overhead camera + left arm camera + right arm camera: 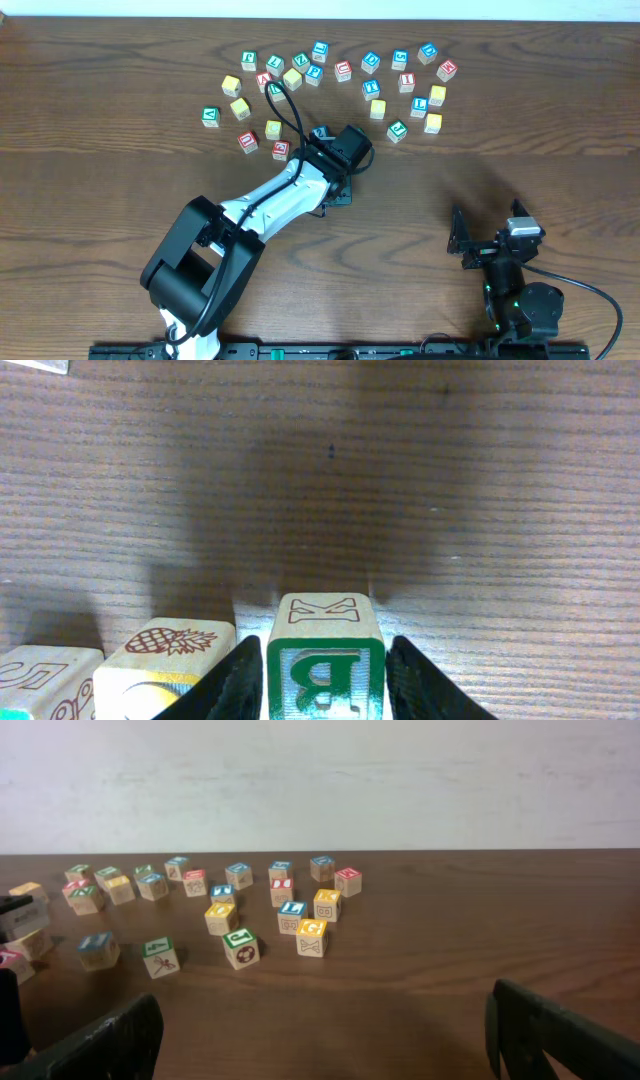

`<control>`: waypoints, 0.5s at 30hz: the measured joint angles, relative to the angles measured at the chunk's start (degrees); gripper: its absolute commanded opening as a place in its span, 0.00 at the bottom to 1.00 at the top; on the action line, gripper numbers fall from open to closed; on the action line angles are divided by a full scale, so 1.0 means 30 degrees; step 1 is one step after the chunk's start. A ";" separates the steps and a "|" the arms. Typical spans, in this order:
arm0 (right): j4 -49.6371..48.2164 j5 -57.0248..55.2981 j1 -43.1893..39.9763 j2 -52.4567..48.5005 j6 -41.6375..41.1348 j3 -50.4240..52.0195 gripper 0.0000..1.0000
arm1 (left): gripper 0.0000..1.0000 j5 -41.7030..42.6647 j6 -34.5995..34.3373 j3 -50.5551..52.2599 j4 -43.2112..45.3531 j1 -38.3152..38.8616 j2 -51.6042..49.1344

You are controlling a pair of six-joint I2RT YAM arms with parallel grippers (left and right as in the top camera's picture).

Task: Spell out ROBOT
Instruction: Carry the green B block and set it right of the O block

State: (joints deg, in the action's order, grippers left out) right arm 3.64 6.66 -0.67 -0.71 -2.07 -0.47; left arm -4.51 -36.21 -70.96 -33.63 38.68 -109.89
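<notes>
Left side first: a pineapple block sits just beside the left gripper. Its fingers are clamped on the green B block (letter upside down to the wrist camera), near the middle of the wooden table. Over on the right, the right gripper hangs spread wide and holds nothing, well apart from the scattered blocks.

Robot lab bench: wood-grain table, blank white wall.

Bare dark wooden table open at centre-right; scatter of small coloured wooden letter blocks crowds far side, white-and-black left arm lying diagonally across centre-left.
</notes>
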 measured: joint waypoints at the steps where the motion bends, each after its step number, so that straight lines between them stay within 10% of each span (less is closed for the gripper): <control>1: 0.0000 0.0000 0.0007 0.0000 0.0000 0.0000 0.99 | 0.41 -0.0007 0.0000 0.0000 -0.0007 0.0000 0.0000; 15: 0.0000 0.0000 0.0007 0.0000 0.0000 0.0000 0.99 | 0.53 -0.0051 0.2237 -0.2579 -0.2091 -0.0452 0.0007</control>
State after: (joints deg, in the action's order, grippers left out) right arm 3.64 6.66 -0.64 -0.71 -2.07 -0.47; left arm -4.67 -29.50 -78.70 -39.90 37.32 -109.86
